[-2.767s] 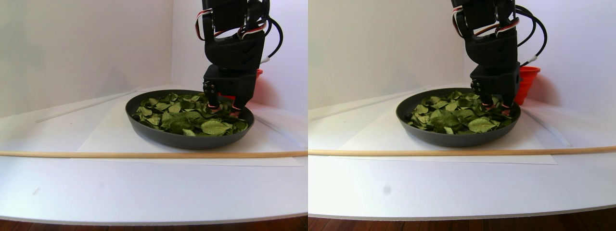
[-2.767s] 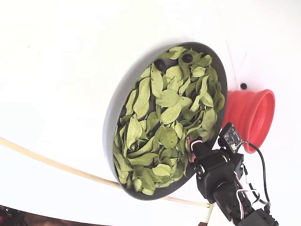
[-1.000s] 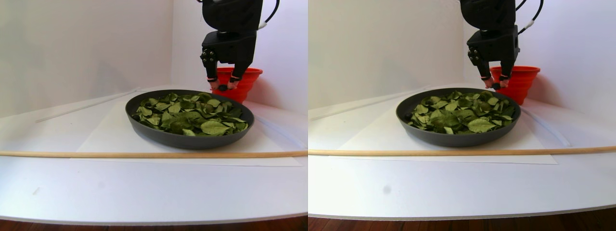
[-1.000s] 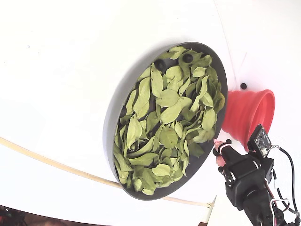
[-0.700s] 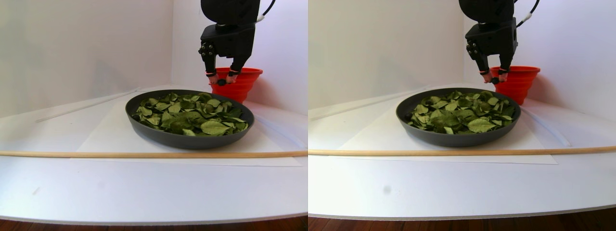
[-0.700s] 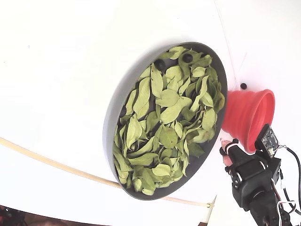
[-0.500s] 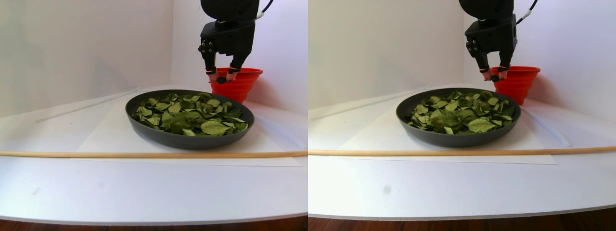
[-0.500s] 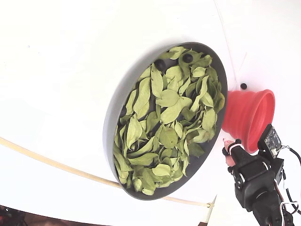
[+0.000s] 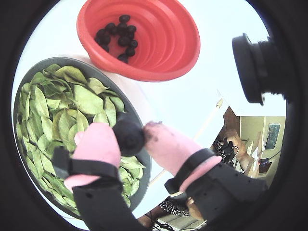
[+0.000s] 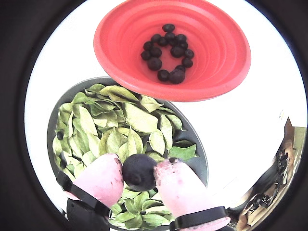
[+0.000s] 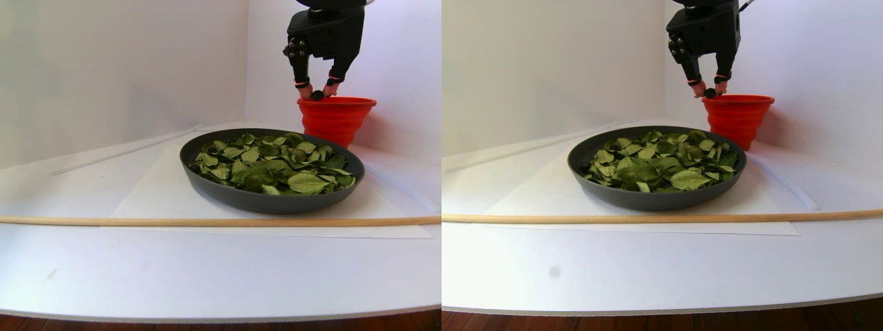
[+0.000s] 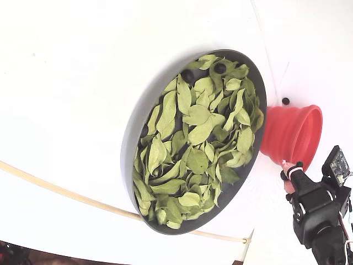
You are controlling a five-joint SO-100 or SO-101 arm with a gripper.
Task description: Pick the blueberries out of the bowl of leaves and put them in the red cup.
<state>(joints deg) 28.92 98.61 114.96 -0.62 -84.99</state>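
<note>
My gripper (image 9: 130,140) is shut on a single dark blueberry (image 10: 138,172), pinched between its pink fingertips (image 10: 101,180). In the stereo pair view the gripper (image 11: 317,93) hangs level with the red cup's (image 11: 336,118) rim, at the rim's left edge. Both wrist views look down into the red cup (image 10: 216,62), where several blueberries (image 10: 166,50) lie at the bottom. The dark grey bowl (image 12: 129,138) is full of green leaves (image 12: 193,143). Two blueberries (image 12: 219,68) show near its far rim. In the fixed view the gripper (image 12: 291,168) hovers just beside the cup (image 12: 292,132).
A thin wooden stick (image 11: 207,221) lies across the white table in front of the bowl. One loose dark berry (image 12: 285,101) sits on the table just beyond the cup. White walls stand close behind the cup.
The gripper lifted out of the leaves holding the blueberry. It then rose and moved away from the bowl to the cup's rim.
</note>
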